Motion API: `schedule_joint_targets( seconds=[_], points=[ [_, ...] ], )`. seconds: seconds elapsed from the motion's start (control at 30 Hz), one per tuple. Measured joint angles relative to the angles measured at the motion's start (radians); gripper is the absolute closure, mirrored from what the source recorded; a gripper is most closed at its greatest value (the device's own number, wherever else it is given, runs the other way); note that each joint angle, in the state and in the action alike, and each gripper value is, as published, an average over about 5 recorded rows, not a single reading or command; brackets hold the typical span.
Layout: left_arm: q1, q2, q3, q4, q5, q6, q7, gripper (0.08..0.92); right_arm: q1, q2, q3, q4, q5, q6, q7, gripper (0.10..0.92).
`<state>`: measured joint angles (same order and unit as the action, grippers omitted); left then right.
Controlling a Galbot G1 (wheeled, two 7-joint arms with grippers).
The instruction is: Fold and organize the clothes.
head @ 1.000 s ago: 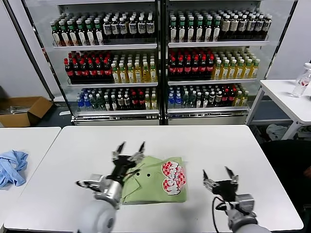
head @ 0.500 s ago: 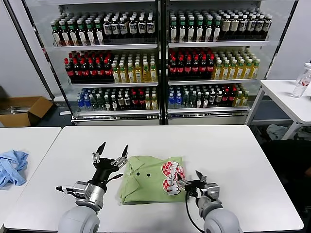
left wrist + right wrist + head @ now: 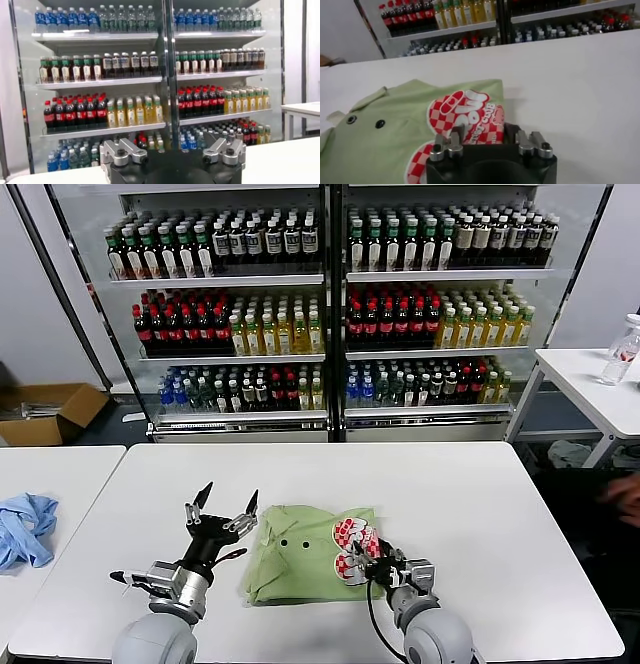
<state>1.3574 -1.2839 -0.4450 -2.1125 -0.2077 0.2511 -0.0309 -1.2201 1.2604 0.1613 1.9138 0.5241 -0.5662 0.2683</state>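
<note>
The light green shirt (image 3: 295, 562) lies folded on the white table (image 3: 470, 494), collar and two dark buttons up, with the red-and-white graphic (image 3: 352, 534) at its right end. It also shows in the right wrist view (image 3: 385, 140). My right gripper (image 3: 368, 556) is low at the shirt's right edge. It is open, and the graphic's folded edge (image 3: 470, 112) lies between its fingers (image 3: 457, 134). My left gripper (image 3: 226, 502) is open and empty, raised just left of the collar with its fingers pointing up and away.
A light blue cloth (image 3: 25, 524) lies on the table to the left. Drink coolers (image 3: 330, 314) stand behind. A side table with a bottle (image 3: 622, 349) is at the right, where a blurred hand (image 3: 625, 489) shows. A cardboard box (image 3: 45, 412) is on the floor at the left.
My right gripper has moved left from the bare table to the shirt's right edge. My left gripper has drawn back left off the collar and stays raised.
</note>
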Motion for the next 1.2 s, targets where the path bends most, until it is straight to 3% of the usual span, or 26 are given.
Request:
schedule_joint_targets(
  seconds=[0.47,0.57,0.77,1.0,1.2],
  points=[
    [-0.015,0.028,0.006,0.011,-0.050,0.027,-0.001,0.177,-0.001,-0.003,0.009,0.011,-0.002,0.015,-0.017,0.865],
    [-0.021,0.027,0.007,0.021,-0.055,0.028,0.000,0.177,-0.006,-0.018,0.026,0.037,-0.019,0.014,-0.025,0.904],
    [-0.023,0.029,0.015,0.046,-0.051,0.001,0.024,0.177,-0.013,-0.061,0.086,0.072,-0.078,0.010,-0.058,0.905],
    [-0.023,0.019,0.028,0.077,0.021,-0.114,0.074,0.177,-0.009,-0.087,0.145,0.048,-0.174,0.033,-0.123,0.903],
    [-0.024,0.017,0.028,0.079,0.103,-0.217,0.099,0.177,-0.028,-0.100,0.184,0.036,-0.227,0.043,-0.129,0.771]
  ],
)
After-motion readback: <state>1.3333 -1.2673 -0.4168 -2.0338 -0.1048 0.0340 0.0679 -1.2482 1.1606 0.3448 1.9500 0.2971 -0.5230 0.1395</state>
